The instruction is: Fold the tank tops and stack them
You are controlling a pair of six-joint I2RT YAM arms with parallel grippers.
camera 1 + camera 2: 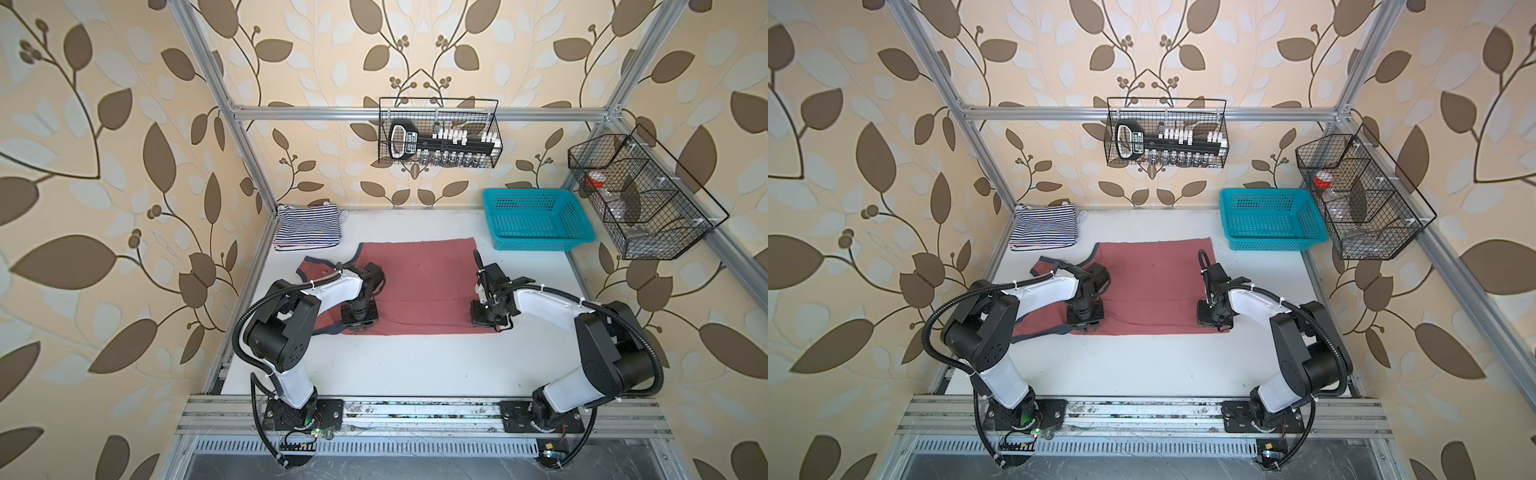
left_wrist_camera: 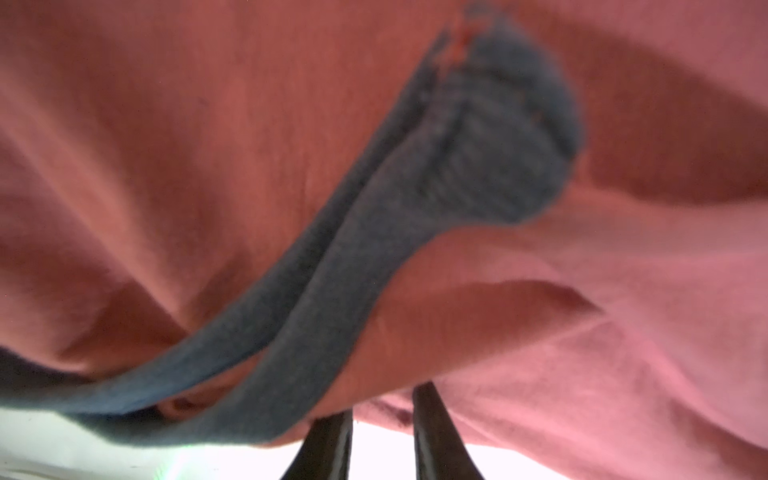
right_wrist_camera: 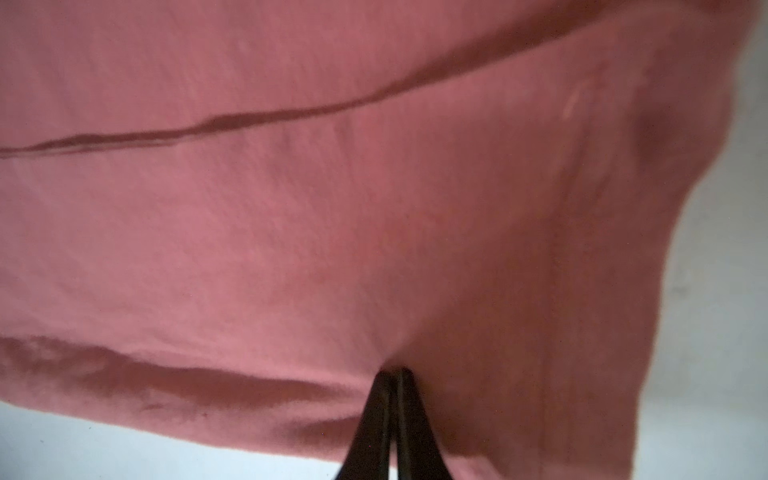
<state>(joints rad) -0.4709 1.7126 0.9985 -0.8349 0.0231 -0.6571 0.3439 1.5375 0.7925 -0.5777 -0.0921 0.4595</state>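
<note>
On the white table (image 1: 415, 365), striped tank tops (image 1: 309, 226) sit folded far left; the red tank top (image 1: 419, 274) lies mid-table, spread out flat, not yet stacked. The right gripper (image 1: 485, 327) pinches its near edge; the left gripper (image 1: 359, 329) stands slightly apart, grip unclear.

Blurred tank top (image 2: 166, 145), dark trim (image 2: 478, 158)

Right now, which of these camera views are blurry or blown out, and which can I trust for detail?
Left wrist view: the dusty red tank top fills the frame, too close, blurred, its dark trim soft; the table beyond it is blown out white. Right wrist view: softly focused, weave barely readable. In both top views: even light, crisp detail, slight wide-angle splay at the edges.
</note>
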